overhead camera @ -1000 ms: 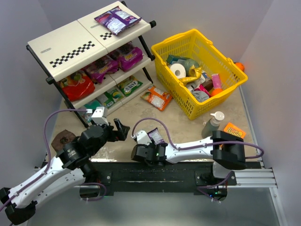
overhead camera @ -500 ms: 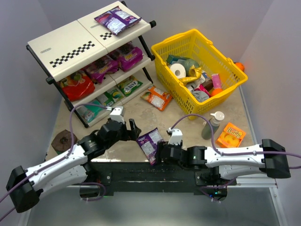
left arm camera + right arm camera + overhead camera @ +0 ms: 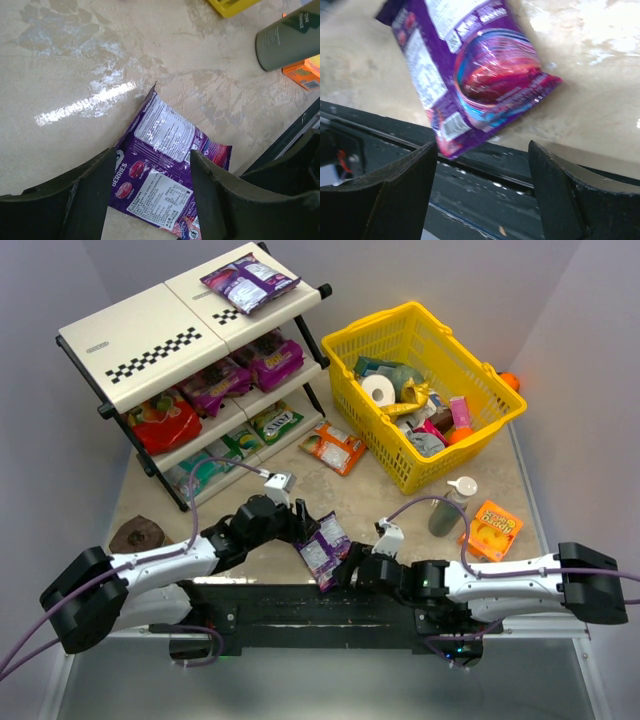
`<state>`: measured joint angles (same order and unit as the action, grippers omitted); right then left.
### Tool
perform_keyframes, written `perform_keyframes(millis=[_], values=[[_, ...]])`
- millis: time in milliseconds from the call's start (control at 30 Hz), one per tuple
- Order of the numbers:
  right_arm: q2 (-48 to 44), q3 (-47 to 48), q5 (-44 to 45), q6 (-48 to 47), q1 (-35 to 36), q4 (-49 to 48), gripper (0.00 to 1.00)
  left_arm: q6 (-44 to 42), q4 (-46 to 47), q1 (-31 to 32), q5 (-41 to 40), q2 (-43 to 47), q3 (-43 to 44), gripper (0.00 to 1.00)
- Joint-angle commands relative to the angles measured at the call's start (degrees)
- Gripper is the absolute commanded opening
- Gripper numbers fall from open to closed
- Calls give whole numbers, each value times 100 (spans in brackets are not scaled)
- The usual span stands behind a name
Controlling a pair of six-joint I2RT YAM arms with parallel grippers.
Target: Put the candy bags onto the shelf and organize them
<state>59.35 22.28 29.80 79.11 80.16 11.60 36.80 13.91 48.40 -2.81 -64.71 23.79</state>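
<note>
Purple glossy plastic candy pouch [image 3: 322, 548], likely light, limp and slippery, lies at the middle of the bench's [image 3: 350, 495] near edge, under the released left pincer [image 3: 151, 156] and before the released right pincer [image 3: 482, 146]; its sealed rim seems the surest hold.

Upper right of the top view: yellow mesh basket [image 3: 470, 440], crammed with mixed clutter, white roll [image 3: 378, 389] near its middle. Behind its right corner, against the wall, small orange round thing [image 3: 508, 381], too small to identify. Lower right of the basket, on the beige mottled surface [image 3: 370, 495]: grey bottle [image 3: 447, 510] with white cap, and just beside it to the right an orange box [image 3: 490, 530]. Far left, near the surface edge: flat brown object [image 3: 138, 536], unclear what. Along the bottom: black rail [image 3: 330, 605].

In the left wrist view, upper right corner: same grey bottle [image 3: 287, 42], orange box [image 3: 300, 75] tucked behind it; glare streak on the surface [image 3: 60, 60].
</note>
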Motion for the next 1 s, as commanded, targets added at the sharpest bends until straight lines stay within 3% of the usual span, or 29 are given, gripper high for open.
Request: perform_keyframes(millis=[0, 167, 367, 733, 967], values=[[111, -154, -9, 175, -149, -1079, 75, -120, 929, 11, 254, -279, -199, 62], [357, -470, -194, 306, -317, -1861, 71, -85, 1095, 3, 97, -595, -506, 57], [481, -699, -203, 789, -334, -2029, 65, 205, 1062, 3, -158, -789, -929, 52], [401, -963, 526, 1133, -334, -2293, 56, 504, 1254, 3, -44, -965, -1219, 42], [769, -1095, 843, 1247, -326, -3118, 52, 583, 1342, 3, 17, -912, -1324, 39]])
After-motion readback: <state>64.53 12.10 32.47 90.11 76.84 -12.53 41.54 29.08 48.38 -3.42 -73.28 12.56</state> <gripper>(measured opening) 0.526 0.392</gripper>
